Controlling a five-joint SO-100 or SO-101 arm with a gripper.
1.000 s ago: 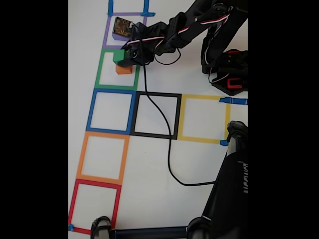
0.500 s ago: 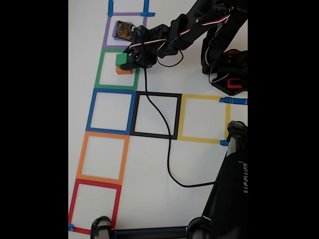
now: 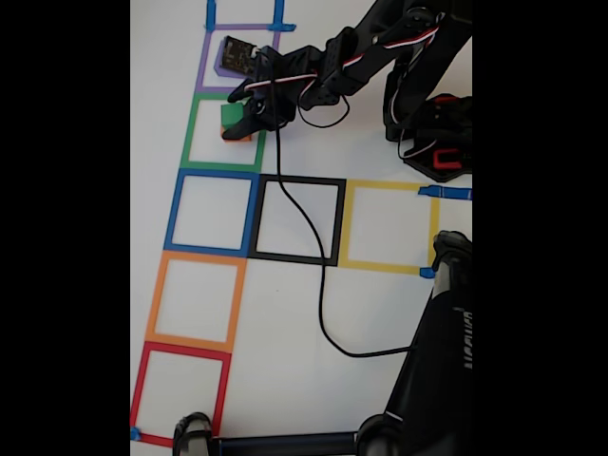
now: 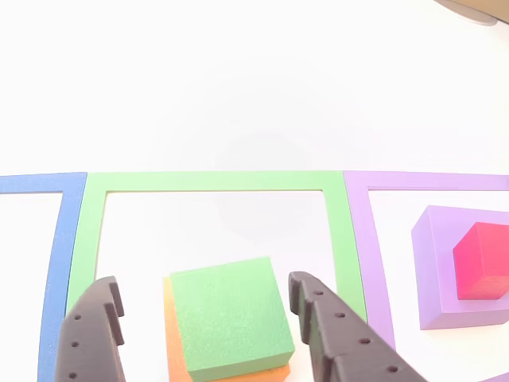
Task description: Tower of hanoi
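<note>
Lower than half a second ago, the green cube [image 4: 229, 317] now sits squarely on the orange cube [image 4: 170, 334] inside the green tape square [image 4: 215, 181], the gripper [image 4: 205, 315] spread wide to either side, its dark fingers [image 4: 334, 334] clear of the block. In the neighbouring purple tape square [image 4: 429, 181], the red cube [image 4: 482, 261] rests atop the purple cube [image 4: 436, 270]. The fixed view shows the arm [image 3: 380, 47] reaching across the white table [image 3: 285, 313] to the stack [image 3: 231, 121].
</note>
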